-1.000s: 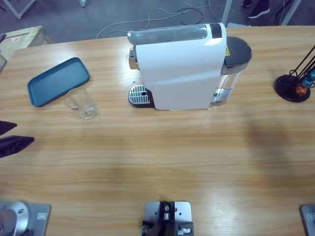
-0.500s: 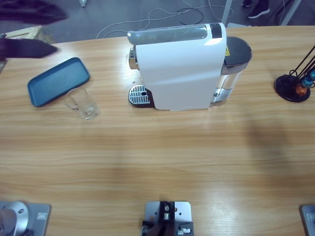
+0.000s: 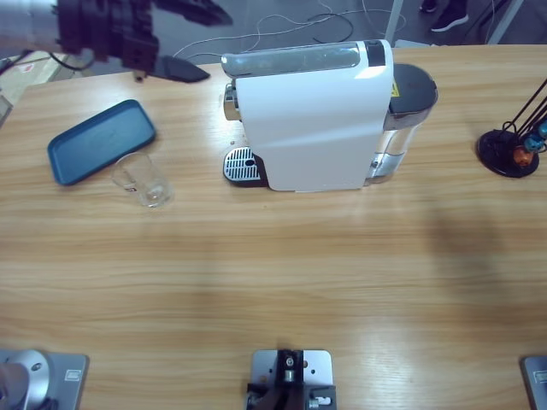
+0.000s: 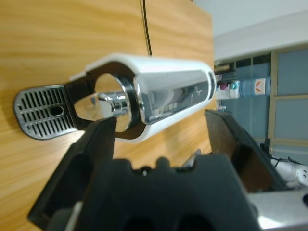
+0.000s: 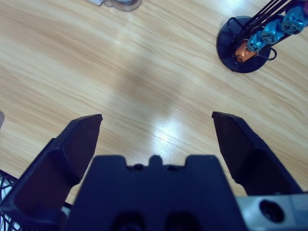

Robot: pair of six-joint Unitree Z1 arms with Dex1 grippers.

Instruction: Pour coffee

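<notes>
1. My left hand is spread, empty, at the far left, facing the coffee machine; swinging down carelessly could clip it.
2. The glass tumbler sits empty beside the blue tray; a bump tips it.
3. My right hand is spread over bare bench, idle.

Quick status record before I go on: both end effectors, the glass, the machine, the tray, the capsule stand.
left end effector: open, empty, at the table's far edge, facing the machine's spout end
right end effector: open, empty, above bare table near the capsule stand; not seen in the high view
glass tumbler: upright on the table, beside the tray, ungripped
coffee: cannot tell from the high view
coffee machine: white, mid-table; nothing on its drip grille
blue tray: nothing on it
capsule stand: right edge, holds orange and blue capsules
</notes>
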